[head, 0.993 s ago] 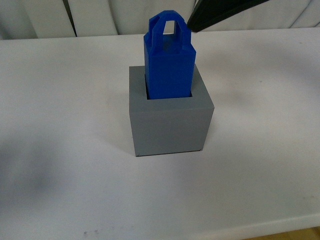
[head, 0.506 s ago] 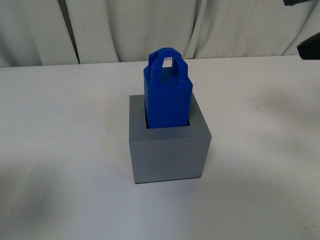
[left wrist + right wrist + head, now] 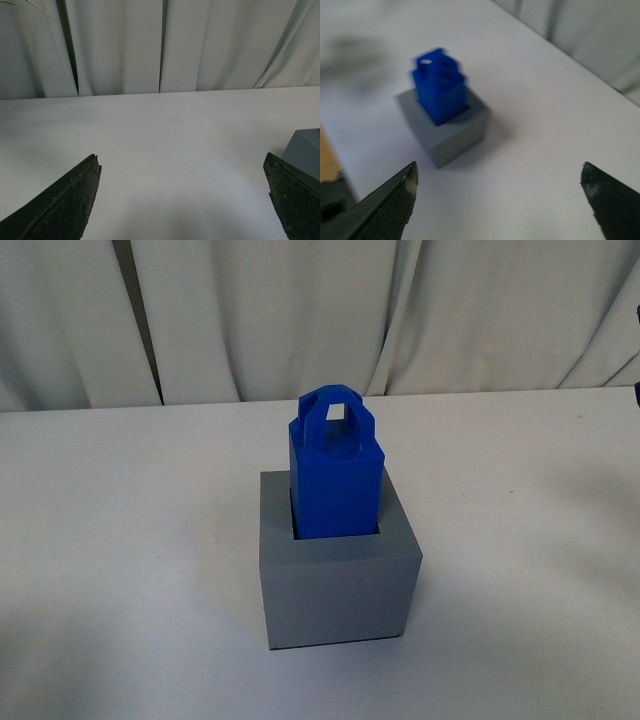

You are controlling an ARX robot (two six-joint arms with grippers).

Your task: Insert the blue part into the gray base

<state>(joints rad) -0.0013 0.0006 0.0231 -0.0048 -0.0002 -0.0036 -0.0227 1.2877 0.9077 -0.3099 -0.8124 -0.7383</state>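
Observation:
The blue part (image 3: pixel 337 468) stands upright in the square recess of the gray base (image 3: pixel 338 590) on the white table, its looped handle on top. Only the fingertips of my right arm show in the front view, at its right edge. My right gripper (image 3: pixel 499 172) is open and empty, well apart from the two; the right wrist view, blurred, shows the blue part (image 3: pixel 440 85) seated in the gray base (image 3: pixel 452 132). My left gripper (image 3: pixel 182 162) is open and empty over bare table, with a corner of the gray base (image 3: pixel 305 152) beside one finger.
The white table (image 3: pixel 120 540) spreads around the base. White curtains (image 3: pixel 300 310) hang behind its far edge. In the right wrist view the table's edge (image 3: pixel 330 145) and a wooden floor show near one finger.
The dark right arm has drawn back almost out of the front view at upper right. The front camera's view has shifted, so the base and blue part sit lower in the picture.

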